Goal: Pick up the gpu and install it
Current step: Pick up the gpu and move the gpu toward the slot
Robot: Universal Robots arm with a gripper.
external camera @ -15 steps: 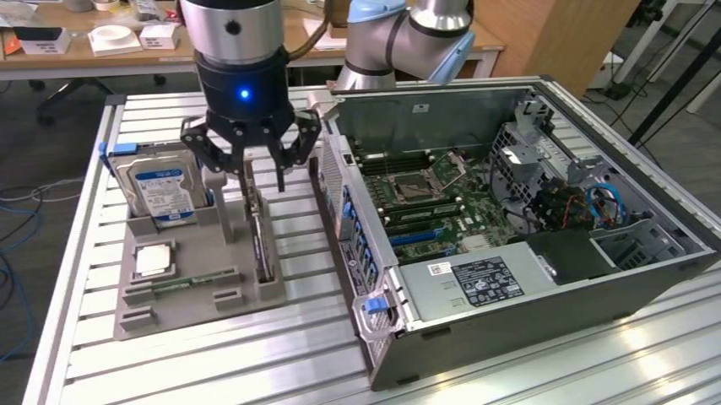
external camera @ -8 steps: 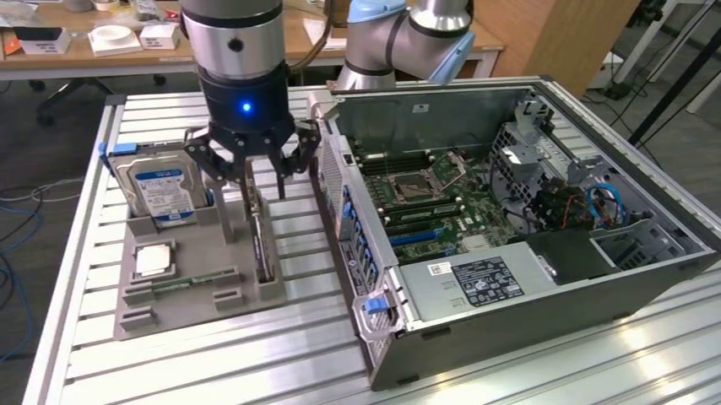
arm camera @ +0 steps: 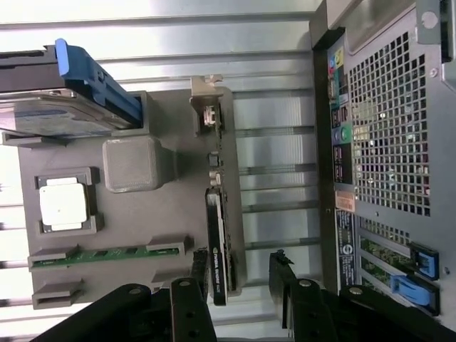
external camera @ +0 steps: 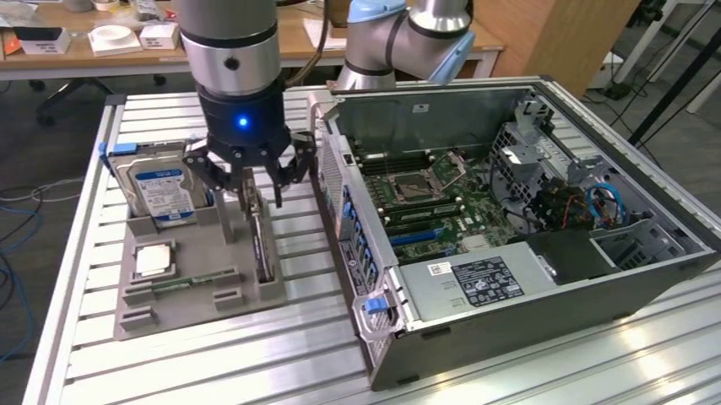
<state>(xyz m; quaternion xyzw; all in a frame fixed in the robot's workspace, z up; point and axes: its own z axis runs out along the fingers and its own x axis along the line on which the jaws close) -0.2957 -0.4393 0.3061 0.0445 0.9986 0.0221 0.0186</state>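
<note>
One thin flat black expansion card, the gpu, stands on its long edge in a slot of the grey moulded fixture tray. It sits directly below the fingertips, and in the wrist view its narrow top edge runs along the gap between the two fingers.

The black gripper hangs above the card with its jaws spread wide. It holds nothing and neither finger touches the card.

Outward of one finger, the tray carries:
- a silver hard drive with a blue-white label, standing upright
- a square silver processor chip, lying flat
- a slim green RAM stick

Outward of the other finger, just beside the tray, stands the open dark metal computer case. Its green motherboard is exposed. Tray and case both rest on the slatted aluminium table.

Step in hand, as judged: the approach to the pick, with the card not yet gripped and installation not begun. A sound grasp calls for both fingers to straddle the card's faces squarely and be centred along its length, so that it lifts out of the slot without tilting or binding.
</note>
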